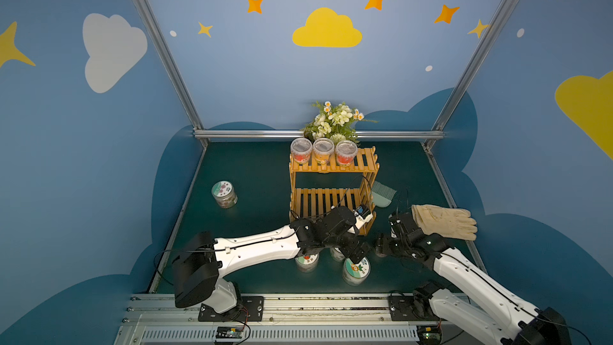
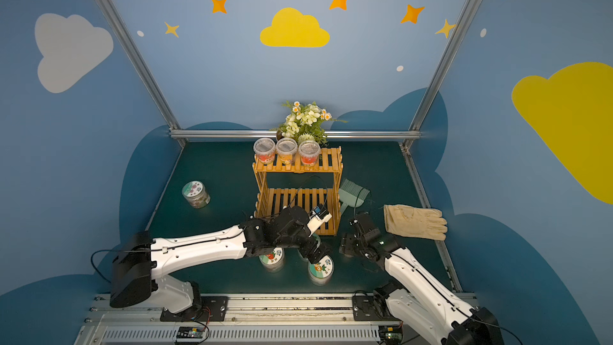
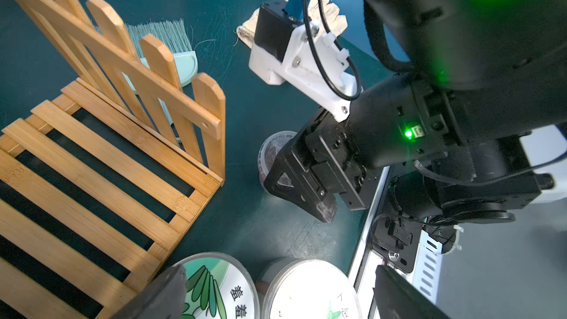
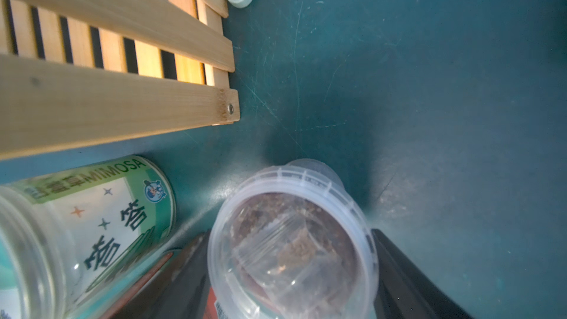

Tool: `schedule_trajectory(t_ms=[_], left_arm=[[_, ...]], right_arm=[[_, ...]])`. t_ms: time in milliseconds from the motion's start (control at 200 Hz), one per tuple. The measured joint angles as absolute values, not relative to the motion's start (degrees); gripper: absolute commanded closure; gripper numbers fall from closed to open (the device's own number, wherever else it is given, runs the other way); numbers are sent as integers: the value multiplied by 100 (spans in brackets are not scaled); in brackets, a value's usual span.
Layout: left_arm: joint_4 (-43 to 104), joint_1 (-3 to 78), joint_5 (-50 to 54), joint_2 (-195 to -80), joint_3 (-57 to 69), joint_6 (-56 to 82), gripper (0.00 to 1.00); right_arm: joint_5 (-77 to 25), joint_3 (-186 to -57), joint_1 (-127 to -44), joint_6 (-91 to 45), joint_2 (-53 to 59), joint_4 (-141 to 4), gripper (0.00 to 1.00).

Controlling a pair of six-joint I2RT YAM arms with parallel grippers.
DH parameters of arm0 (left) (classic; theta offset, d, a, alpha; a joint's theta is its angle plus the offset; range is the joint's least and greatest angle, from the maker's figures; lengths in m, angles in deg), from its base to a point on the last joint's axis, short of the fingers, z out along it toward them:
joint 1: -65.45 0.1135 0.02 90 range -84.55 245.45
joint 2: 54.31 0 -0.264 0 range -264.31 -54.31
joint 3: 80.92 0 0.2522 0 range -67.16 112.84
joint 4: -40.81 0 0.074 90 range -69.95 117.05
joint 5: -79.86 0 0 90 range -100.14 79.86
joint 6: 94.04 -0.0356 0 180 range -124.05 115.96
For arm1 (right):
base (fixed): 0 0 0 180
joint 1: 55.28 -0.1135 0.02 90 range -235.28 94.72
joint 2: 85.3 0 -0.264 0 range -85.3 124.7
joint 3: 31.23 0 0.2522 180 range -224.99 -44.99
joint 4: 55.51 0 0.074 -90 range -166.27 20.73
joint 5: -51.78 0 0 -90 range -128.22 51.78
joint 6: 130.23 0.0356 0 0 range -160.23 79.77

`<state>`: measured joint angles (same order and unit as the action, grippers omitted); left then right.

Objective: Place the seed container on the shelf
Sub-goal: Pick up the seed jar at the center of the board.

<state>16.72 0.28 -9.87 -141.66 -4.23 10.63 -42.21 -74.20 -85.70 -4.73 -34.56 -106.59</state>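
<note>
Now, the tub [image 3: 276, 145] stands on the bench [image 4: 429, 87] just off the near corner of the shelf [image 1: 363, 160]. Right pincer [image 4: 290, 236] straddles its lid; whether the jaws bite yet, cannot tell. Left pincer [image 3: 276, 273] gapes wide over the jars [image 3: 214, 286] in front of the shelf. Risks, as I judge: rim-high grip slips on lift; a jaw nudges the MIMOSA jar [image 4: 107, 210]; arms clash, being so close.
</note>
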Motion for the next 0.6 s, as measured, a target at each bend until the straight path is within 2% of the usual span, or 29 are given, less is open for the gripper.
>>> schedule_trajectory(t_ms=[325,601], left_arm=[[1681,28,-1033,-14161,-423,1065,0],[1755,28,-1289,-13917,-517,1070,0]], right_arm=[[-4462,-7750,-8417,-464,-3996,-11109,23],[-4315,-9086,-7927,-685,-4007,-11890,23]])
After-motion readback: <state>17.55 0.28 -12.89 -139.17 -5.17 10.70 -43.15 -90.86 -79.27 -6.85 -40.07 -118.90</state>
